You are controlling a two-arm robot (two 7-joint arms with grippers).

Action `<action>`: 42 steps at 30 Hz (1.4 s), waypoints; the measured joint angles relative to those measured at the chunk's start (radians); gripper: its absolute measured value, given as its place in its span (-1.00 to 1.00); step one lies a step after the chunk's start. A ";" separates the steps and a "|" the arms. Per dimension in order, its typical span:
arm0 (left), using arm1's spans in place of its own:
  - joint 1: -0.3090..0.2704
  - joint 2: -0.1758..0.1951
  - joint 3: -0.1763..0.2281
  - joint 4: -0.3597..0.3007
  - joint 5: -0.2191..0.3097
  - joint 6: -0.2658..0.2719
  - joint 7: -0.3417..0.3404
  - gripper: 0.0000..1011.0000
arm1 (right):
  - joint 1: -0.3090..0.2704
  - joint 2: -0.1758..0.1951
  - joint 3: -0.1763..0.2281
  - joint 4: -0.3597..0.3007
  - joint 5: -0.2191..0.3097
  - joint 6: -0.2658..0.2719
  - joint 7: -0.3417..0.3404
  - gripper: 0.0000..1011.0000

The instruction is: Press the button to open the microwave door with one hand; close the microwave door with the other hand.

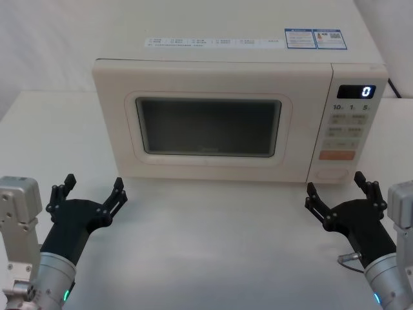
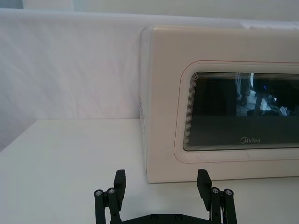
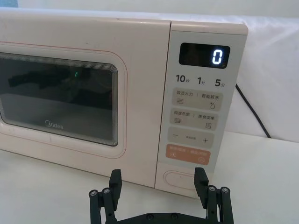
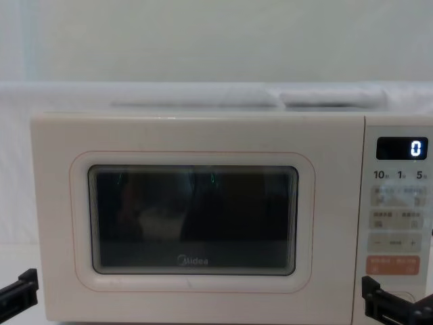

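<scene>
At the foot of the control panel [image 1: 349, 129], the button [image 1: 333, 172] lies straight ahead of my right gripper [image 1: 342, 193], its fingers spread wide and empty; it's nearer than the left gripper [image 1: 92, 193], likewise open, facing the shut microwave door [image 1: 210, 119].

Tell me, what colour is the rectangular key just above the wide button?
Orange key, clearest in the right wrist view, above the cream button.

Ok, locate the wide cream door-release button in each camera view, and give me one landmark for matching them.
Head view: the button sits at the control panel's bottom, ahead of the right gripper.
Left wrist view: not in it.
Right wrist view: bottom of the panel, under the orange key.
Chest view: just its top edge at the lower right.
Shared landmark: the orange key directly above it.
</scene>
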 joint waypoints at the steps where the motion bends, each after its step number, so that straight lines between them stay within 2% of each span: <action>1: 0.000 0.000 0.000 0.000 0.000 0.000 0.000 0.98 | 0.000 0.000 0.000 0.000 0.000 0.000 0.000 0.98; 42: 0.000 0.000 0.000 0.000 0.000 0.000 0.000 0.98 | 0.000 0.000 0.000 0.000 0.000 0.000 0.000 0.98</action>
